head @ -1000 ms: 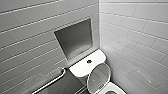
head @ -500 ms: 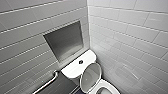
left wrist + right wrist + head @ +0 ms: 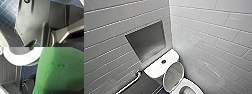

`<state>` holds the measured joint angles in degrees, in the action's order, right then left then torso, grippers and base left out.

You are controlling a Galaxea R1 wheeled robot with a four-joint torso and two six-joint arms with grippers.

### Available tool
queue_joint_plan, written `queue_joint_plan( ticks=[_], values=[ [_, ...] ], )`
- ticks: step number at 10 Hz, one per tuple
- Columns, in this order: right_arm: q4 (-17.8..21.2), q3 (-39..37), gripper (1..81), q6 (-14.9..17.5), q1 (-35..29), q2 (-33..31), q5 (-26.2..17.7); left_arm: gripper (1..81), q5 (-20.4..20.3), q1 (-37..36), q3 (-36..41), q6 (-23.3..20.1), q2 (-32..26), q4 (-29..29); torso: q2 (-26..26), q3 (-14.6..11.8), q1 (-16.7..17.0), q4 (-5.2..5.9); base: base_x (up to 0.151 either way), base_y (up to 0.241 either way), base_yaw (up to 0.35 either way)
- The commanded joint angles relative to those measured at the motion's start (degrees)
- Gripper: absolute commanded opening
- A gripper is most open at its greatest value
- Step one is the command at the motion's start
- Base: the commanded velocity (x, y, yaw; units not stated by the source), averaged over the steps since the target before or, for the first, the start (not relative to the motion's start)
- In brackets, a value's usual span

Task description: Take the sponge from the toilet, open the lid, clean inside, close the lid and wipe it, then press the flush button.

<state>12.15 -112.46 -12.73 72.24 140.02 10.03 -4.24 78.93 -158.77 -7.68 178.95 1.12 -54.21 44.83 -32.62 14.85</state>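
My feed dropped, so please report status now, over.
Grip state unreadable, both arms. Sponge close before right wrist camera. Lid raised. No obstruction seen.

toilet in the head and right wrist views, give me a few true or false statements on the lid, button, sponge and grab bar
1. The lid is raised. True.
2. The flush button sits in the white tank top. True.
3. The sponge is yellow. False: it is bright green.
4. In the head view the grab bar is on the wall to the right of the toilet. False: it is to the left of the tank.
5. The floor has small dark blue tiles. True.
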Motion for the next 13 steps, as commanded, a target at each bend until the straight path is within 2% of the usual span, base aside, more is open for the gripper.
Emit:
queue_joint_plan(
  ticks=[1, 4, 5, 8, 9, 10, 11, 12, 13],
  values=[
    [-2.0, -3.5, 1.0, 0.6, 3.4, -0.6, -4.7, 81.1, 4.1, -5.0, 8.6, 0.2, -4.9, 0.9, 0.0, 0.0, 0.0, 0.00, 0.000, 0.000, 0.000],
    [-8.9, -7.3, 1.0, 0.7, 9.7, 1.8, -3.9, 81.1, 4.1, -12.2, 28.4, 0.8, -16.1, 7.5, 0.0, 0.0, 0.0, 0.00, 0.000, 0.000, 0.000],
    [-11.4, -7.9, 1.0, 0.6, 10.9, 2.8, -3.8, 81.1, 3.9, -13.8, 32.8, 0.8, -18.7, 9.3, 0.0, 0.0, 0.0, 0.00, 0.000, 0.000, 0.000],
    [-12.0, -12.7, 1.0, 0.7, 13.8, 7.3, -4.6, 81.1, 4.1, -17.7, 38.4, 0.8, -22.0, 12.9, 0.0, 0.0, 0.0, 0.00, 0.000, 0.000, 0.000],
    [-11.8, -14.8, 1.0, 1.8, 15.2, 8.9, -4.0, 81.1, 4.5, -18.8, 39.3, 0.8, -22.7, 14.2, 0.0, 0.0, 0.0, 0.00, 0.000, 0.000, 0.000],
    [-11.1, -17.9, 1.0, 5.4, 16.7, 11.4, -3.6, 81.1, 4.5, -19.7, 41.1, 0.8, -24.1, 15.5, 0.0, 0.0, 0.0, 0.00, 0.000, 0.000, 0.000],
    [-10.3, -21.9, 1.0, 7.0, 17.5, 14.3, -3.2, 81.1, 4.2, -21.4, 42.9, 0.8, -25.5, 16.4, 0.0, 0.0, 0.0, 0.00, 0.000, 0.000, 0.000],
    [-12.8, -24.8, 1.0, 8.2, 17.8, 16.3, -3.4, 81.1, 4.0, -23.2, 44.3, 0.8, -26.4, 18.3, 0.0, 0.0, 0.0, -0.02, 0.000, 0.000, 0.000],
    [-15.0, -24.2, 1.0, 8.7, 18.2, 16.0, -3.3, 81.1, 3.9, -25.5, 44.4, 1.1, -26.4, 20.6, 0.0, 0.0, 0.0, -0.02, 0.000, 0.000, 0.000]
  ],
)
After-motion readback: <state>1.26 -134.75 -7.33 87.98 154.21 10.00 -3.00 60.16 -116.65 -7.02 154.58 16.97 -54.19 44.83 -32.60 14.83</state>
